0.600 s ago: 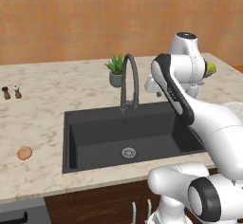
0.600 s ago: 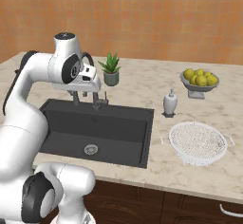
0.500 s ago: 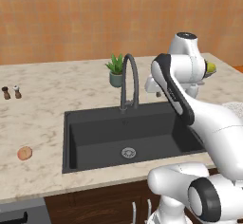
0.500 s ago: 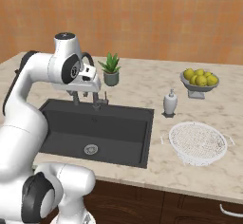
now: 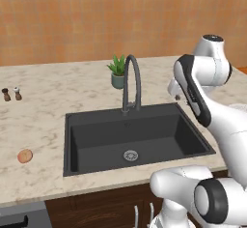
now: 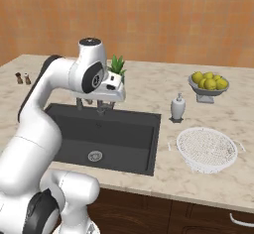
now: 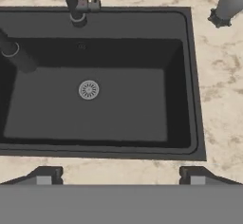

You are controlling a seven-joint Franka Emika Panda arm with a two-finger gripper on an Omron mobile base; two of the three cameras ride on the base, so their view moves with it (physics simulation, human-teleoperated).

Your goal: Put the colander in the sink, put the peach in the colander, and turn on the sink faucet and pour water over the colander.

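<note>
Nearest to us on the marble desk (image 6: pixel 149 176), at the right, sits the colander (image 6: pixel 207 148), upright and empty, well clear of the sink (image 6: pixel 106 136). On the opposite side, near the front left edge of the desk, the peach (image 5: pixel 25 156) lies alone, just left of the basin rim. Between them the sink stands empty, its round metal drain (image 7: pixel 88 89) bare in the dark floor.

Our jaws (image 7: pixel 121 175) hang above the near part of the basin, looking straight down into it. The two fingertips (image 7: pixel 46 175) stand wide apart at the bottom of the hand view, released, with nothing between them.

Farther back, the sink faucet (image 5: pixel 131 83) rises from the far rim of the sink, its arch curving over the basin. A white soap dispenser (image 6: pixel 177 107) stands just right of the sink's far right corner. Behind the faucet sits a small potted plant (image 5: pixel 117 71). At the far right is a grey pedestal bowl (image 6: pixel 208 85) of yellow-green fruit, and at the far left two small shakers (image 5: pixel 11 94) stand side by side.
</note>
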